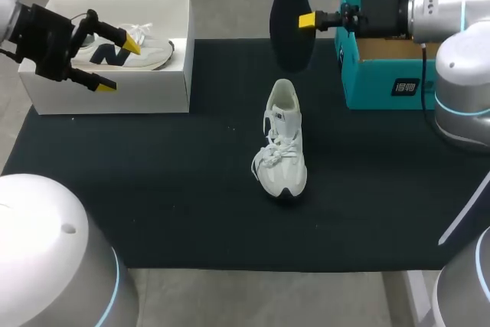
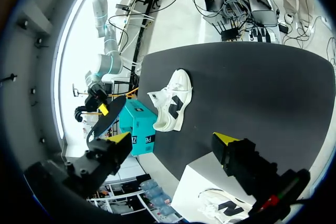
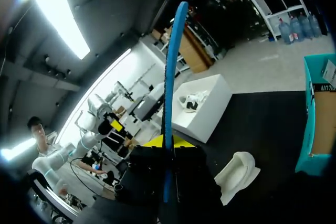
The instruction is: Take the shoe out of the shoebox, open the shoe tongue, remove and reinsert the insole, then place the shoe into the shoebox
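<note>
Aloft, right claw (image 1: 307,21) grips the insole (image 1: 289,32) beside a print-marked teal box (image 1: 383,83).

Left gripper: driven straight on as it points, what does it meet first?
Likely the white shoe on the black mat, straight ahead of the left gripper; nothing shows between, though depth is unclear.

A black mat (image 1: 153,212) covers the table top right up to the near edge. A white shoe (image 1: 282,143) stands upright on its sole near the middle of the mat, heel toward the far edge and toe toward the near edge. An open white shoebox (image 1: 115,89) sits at the mat's far left corner. An open teal box (image 1: 383,86) sits at the far right corner, well apart from the shoe.
</note>
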`<state>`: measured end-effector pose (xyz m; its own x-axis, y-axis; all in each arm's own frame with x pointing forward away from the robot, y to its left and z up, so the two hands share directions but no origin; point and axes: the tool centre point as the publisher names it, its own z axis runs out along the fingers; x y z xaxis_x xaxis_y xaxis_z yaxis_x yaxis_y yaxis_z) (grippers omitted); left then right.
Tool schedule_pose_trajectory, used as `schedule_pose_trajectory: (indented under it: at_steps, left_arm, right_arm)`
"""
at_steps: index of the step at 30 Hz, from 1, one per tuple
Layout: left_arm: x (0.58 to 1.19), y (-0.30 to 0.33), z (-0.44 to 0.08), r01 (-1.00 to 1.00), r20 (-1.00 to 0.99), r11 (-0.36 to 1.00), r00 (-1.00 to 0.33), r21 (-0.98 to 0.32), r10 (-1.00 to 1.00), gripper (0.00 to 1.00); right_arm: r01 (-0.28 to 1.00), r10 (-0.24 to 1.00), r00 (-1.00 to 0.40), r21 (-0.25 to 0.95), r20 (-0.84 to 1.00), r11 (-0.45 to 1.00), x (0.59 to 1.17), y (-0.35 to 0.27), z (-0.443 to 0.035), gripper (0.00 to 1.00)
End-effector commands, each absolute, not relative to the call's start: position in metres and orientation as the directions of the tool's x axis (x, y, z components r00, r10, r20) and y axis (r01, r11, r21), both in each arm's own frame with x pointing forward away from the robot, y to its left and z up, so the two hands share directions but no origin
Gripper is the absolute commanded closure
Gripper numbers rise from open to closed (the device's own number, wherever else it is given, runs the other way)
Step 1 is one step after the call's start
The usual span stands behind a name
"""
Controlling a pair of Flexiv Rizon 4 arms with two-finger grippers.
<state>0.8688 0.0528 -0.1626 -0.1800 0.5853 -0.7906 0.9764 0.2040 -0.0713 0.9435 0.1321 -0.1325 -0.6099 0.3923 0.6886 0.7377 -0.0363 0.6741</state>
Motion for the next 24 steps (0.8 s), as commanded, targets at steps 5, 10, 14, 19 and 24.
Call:
schedule_pose_trajectory:
  at_steps: [5, 10, 14, 19, 24]
  left_arm:
    - [0.868, 0.053, -0.162, 0.976, -0.789, 0.205, -0.18, -0.071, 0.588, 0.0]
    - [0.868, 0.053, -0.162, 0.976, -0.789, 0.205, -0.18, -0.071, 0.588, 0.0]
    - [0.868, 0.053, -0.162, 0.976, -0.789, 0.205, -0.18, -0.071, 0.588, 0.0]
    - [0.868, 0.053, -0.162, 0.976, -0.789, 0.205, -0.18, -0.071, 0.588, 0.0]
    - [0.868, 0.053, -0.162, 0.976, -0.789, 0.205, -0.18, -0.071, 0.588, 0.0]
  right_arm:
    - [0.739, 0.394, -0.609, 0.673, 0.689, -0.035, 0.944, 0.133, -0.132, 1.0]
    - [0.739, 0.394, -0.609, 0.673, 0.689, -0.035, 0.944, 0.133, -0.132, 1.0]
    - [0.722, 0.36, -0.623, 0.688, 0.695, -0.077, 0.949, 0.14, -0.147, 1.0]
    - [0.644, 0.362, -0.695, 0.762, 0.621, -0.069, 0.957, 0.14, -0.155, 1.0]
    - [0.652, 0.343, -0.71, 0.758, 0.614, -0.008, 0.964, 0.142, -0.169, 1.0]
